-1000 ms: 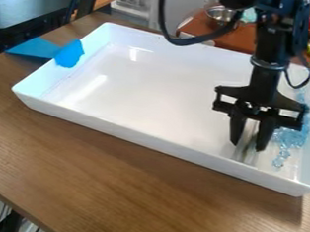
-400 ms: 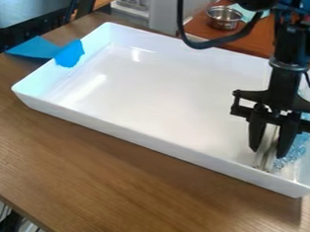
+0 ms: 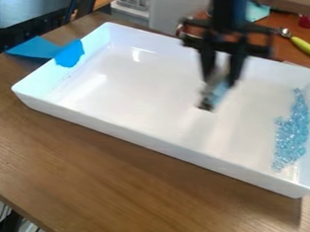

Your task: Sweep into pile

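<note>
Beads lie in a loose strip beside one short wall of the white tray, and the jaws, clamped on a small scraper, have just lifted away, probably for another gathering stroke.

Over the tray, the gripper is blurred, as is the tool between its jaws. Above the tray, the arm is cut off. Inside the tray's right end, single blue bits are too small to tell apart.
</note>
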`<control>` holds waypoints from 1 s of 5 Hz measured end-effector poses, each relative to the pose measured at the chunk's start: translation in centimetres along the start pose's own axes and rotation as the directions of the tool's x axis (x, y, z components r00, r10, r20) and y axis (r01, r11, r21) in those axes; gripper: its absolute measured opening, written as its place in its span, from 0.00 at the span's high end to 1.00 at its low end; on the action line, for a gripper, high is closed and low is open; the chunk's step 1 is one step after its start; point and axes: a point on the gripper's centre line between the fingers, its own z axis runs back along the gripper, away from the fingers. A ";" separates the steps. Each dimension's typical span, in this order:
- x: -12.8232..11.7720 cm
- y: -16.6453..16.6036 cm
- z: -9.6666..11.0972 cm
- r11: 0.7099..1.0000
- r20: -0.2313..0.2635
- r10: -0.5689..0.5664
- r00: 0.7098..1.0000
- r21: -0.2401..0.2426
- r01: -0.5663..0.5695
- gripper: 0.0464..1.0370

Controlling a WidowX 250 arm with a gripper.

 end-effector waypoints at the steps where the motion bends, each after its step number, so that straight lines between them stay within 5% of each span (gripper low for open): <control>1: 0.0 3.8 -0.2 0.995 -0.015 -0.077 0.997 0.056 0.078 0.68; 4: 1.0 18.8 -2.9 0.987 0.058 -0.096 0.994 0.136 0.088 0.68; 5: 1.2 20.1 -3.3 0.991 0.085 -0.051 0.995 0.124 0.040 0.62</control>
